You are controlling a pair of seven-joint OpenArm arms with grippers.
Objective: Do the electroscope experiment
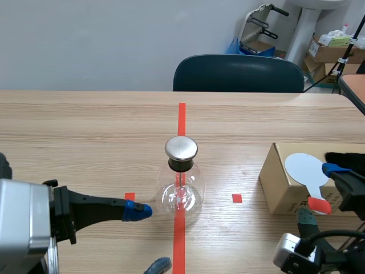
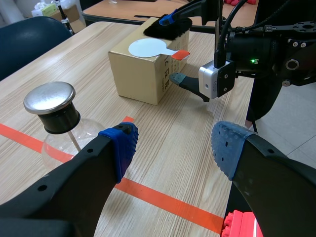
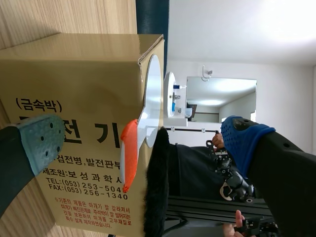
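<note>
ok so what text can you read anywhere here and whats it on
"(금속박)" on the box side.
"전 기" large, beneath that, partly hidden.
"TEL:" and "FAX:" further along the same side; numbers left out.
Red fine print after them: too small to read.
Flask and paddle: no text.

Wooden table (image 1: pixel 85 125); dark chair (image 1: pixel 238 73); pale wall (image 1: pixel 102 40)
</note>
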